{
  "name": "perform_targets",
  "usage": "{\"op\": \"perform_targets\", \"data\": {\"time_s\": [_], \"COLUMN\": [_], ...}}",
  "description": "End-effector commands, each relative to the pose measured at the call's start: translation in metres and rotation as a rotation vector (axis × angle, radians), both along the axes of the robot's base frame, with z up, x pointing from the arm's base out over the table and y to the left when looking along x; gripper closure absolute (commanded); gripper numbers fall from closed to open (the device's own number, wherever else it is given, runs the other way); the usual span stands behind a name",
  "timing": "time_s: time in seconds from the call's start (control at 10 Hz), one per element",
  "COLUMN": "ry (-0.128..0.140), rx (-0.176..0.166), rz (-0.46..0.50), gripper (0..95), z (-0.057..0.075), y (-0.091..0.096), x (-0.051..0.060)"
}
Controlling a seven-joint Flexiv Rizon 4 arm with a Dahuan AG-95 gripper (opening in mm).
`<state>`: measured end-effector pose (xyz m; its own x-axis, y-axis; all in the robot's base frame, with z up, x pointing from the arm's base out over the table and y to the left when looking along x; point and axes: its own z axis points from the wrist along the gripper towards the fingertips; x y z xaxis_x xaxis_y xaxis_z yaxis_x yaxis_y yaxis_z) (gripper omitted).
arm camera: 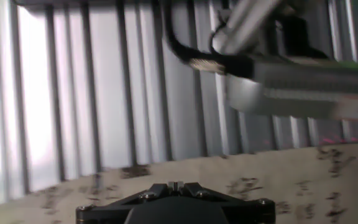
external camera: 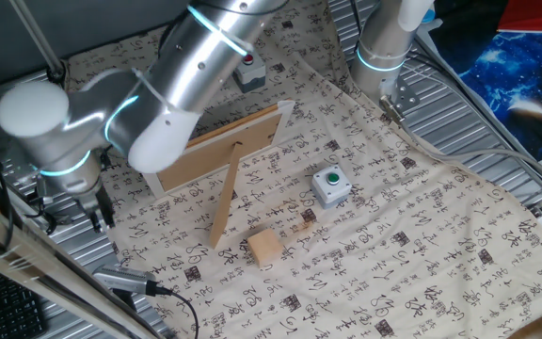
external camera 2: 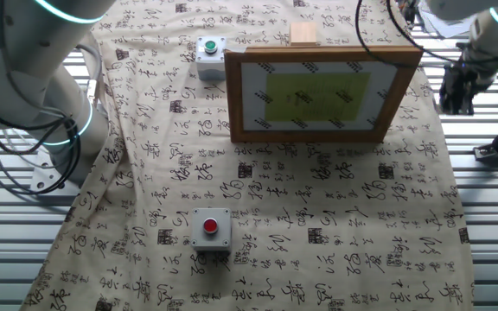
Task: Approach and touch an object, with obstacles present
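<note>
I see the cloth [external camera: 422, 235], printed all over with dark calligraphy I can't read, covering the table. On it the picture frame [external camera: 222, 151] stands propped on its long leg [external camera: 224, 207]. My gripper [external camera: 81, 209] hangs off the cloth's edge over the ribbed metal surface [arm camera: 73, 93], well apart from everything. In the hand view the fingers meet at the bottom edge, so I read the jaws as clenched with nothing between them. The wooden cube [external camera: 264, 247] lies on the cloth well away from the jaws, just past the leg's foot. The green-button box [external camera: 329, 185] sits beyond it; the red-button box [external camera 2: 211, 228] is on the frame's far side
</note>
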<state>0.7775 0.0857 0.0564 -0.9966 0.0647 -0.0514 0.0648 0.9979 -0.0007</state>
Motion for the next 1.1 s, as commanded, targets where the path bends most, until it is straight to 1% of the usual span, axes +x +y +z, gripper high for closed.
{"op": "perform_targets", "data": {"time_s": [0.1, 0.6, 0.9, 1.1], "ry": [-0.003, -0.004, -0.002, -0.001], "rx": [0.000, 0.000, 0.004, 0.004], "rz": [-0.011, -0.034, -0.048, -0.052], "gripper": [95.0, 95.0, 95.0, 95.0], "z": [0.001, 0.010, 0.019, 0.020], "y": [0.012, 0.037, 0.051, 0.056], "x": [-0.004, -0.007, 0.001, 0.004]}}
